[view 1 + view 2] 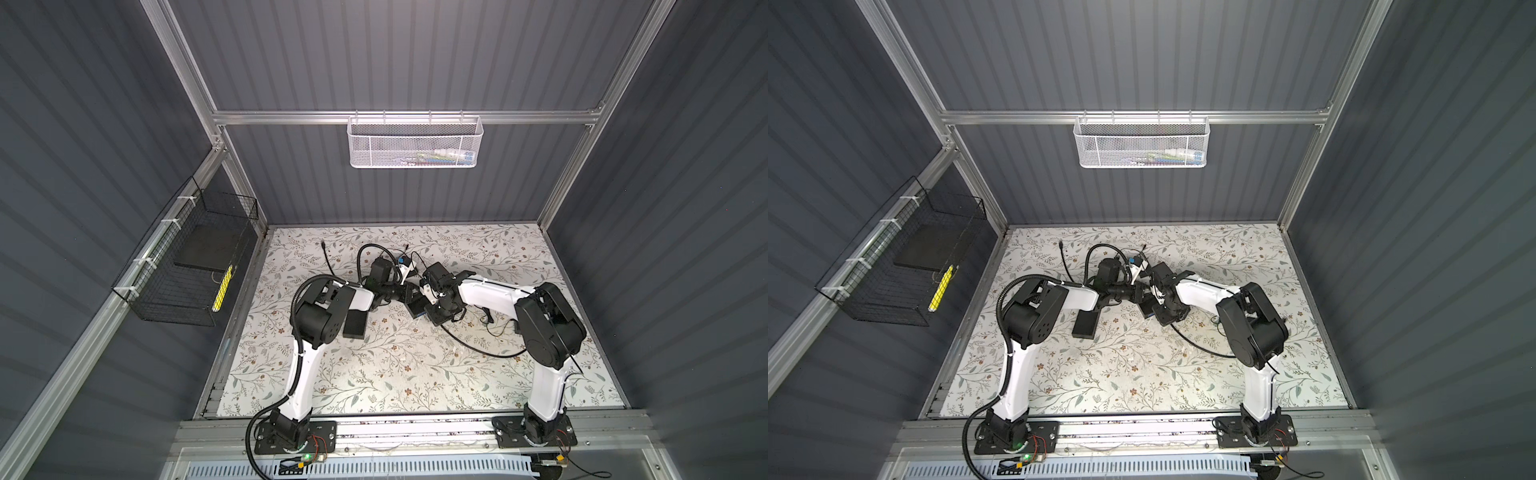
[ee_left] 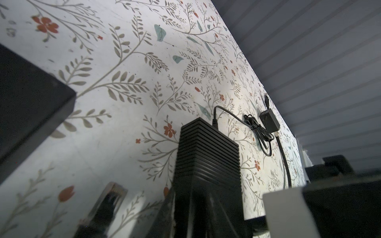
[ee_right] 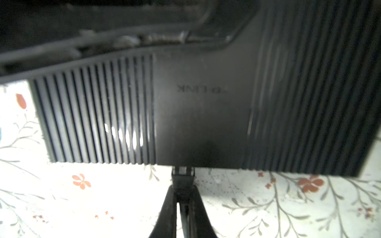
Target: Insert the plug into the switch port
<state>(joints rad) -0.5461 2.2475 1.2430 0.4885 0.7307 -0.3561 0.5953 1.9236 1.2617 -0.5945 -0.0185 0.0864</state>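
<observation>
The switch (image 3: 195, 113) is a black ribbed TP-Link box, held just above the flowered mat. In the left wrist view I see it end-on (image 2: 206, 160), with my left gripper (image 2: 206, 216) shut on its sides. My right gripper (image 3: 182, 193) is shut on the plug (image 3: 182, 177), a small dark connector. Its tip meets the switch's near edge. The port itself is hidden, so I cannot tell how deep the plug sits. In both top views the two wrists meet over the mat's middle, around the switch (image 1: 415, 309) (image 1: 1147, 311), and the plug is hidden.
A black box (image 1: 355, 324) (image 2: 31, 113) lies on the mat beside the left arm. A power adapter (image 2: 269, 121) with a bundled lead lies beyond the switch. A black cable (image 1: 469, 345) curves under the right arm. A clear connector (image 2: 111, 197) shows near my left gripper.
</observation>
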